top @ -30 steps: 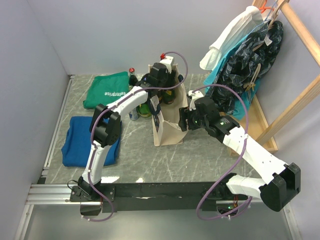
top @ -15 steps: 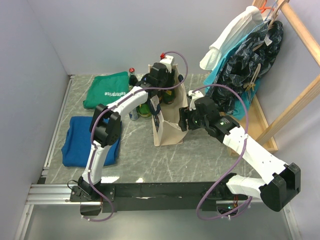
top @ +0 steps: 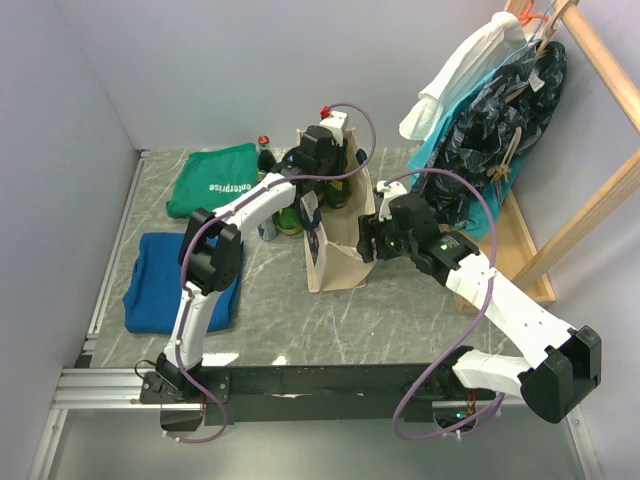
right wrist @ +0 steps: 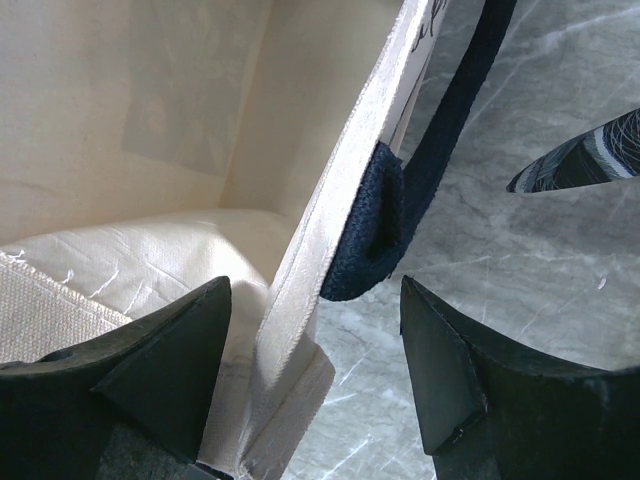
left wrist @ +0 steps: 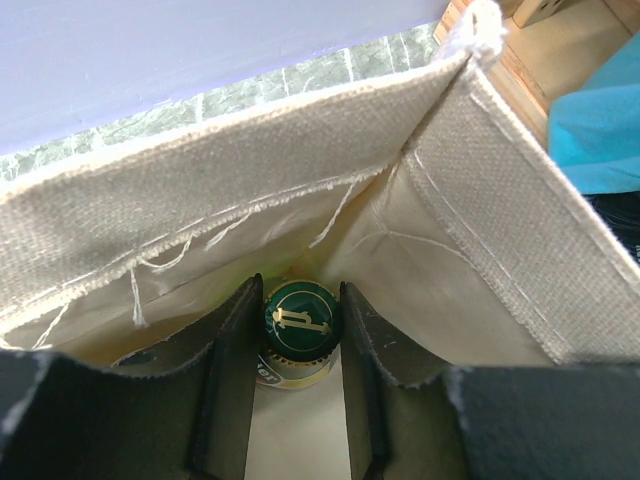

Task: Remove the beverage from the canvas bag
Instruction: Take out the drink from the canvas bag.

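From above, the canvas bag stood upright on the grey marbled tabletop, near the middle. The left arm reached over it from the left, and the left tool pointed down into the bag's open mouth. The right tool was at the bag's right side, level with its rim. Left of the bag, a green cloth lay towards the back and a blue cloth nearer the front. A few other bottles stood between the green cloth and the bag, close to the bag's left wall. Clothes on a wooden rack hung to the right of the bag.

In the left wrist view, the left tool was deep inside the bag, with cream walls on all sides. A bottle with a green and gold cap stood at the bottom of the bag. The two dark fingers had narrowed onto the cap, one against each side, gripping it.

In the right wrist view, the right tool straddled the bag's side wall. One finger was inside the bag and the other outside, above the tabletop. They stood apart and did not pinch the cloth. The end of a dark handle sat on the outer face of that wall, between the fingers.
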Robot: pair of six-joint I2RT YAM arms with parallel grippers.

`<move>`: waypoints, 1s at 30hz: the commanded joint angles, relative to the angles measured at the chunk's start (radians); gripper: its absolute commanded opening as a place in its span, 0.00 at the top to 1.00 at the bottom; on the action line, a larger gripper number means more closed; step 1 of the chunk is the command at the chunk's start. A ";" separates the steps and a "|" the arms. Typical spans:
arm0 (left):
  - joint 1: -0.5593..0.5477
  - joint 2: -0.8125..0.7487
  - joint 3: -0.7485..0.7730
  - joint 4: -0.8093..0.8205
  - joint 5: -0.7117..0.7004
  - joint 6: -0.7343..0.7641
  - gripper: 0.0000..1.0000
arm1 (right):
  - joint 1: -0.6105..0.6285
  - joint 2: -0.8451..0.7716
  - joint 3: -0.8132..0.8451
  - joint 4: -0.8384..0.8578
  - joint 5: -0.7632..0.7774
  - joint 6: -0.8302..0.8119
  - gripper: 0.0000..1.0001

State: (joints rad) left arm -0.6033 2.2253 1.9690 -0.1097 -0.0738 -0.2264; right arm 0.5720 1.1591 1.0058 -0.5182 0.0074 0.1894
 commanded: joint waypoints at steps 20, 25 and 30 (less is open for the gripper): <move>-0.012 -0.092 0.157 -0.116 0.178 0.067 0.99 | 0.008 -0.013 -0.012 -0.019 0.012 -0.010 0.26; -0.013 -0.105 0.172 -0.134 0.193 0.073 0.99 | 0.008 -0.015 -0.012 -0.019 0.014 -0.008 0.26; -0.018 -0.124 0.185 -0.148 0.219 0.090 0.99 | 0.009 -0.016 -0.010 -0.020 0.017 -0.008 0.26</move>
State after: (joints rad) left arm -0.6037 2.2242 2.0670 -0.3260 0.0750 -0.1471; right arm 0.5720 1.1591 1.0058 -0.5186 0.0082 0.1894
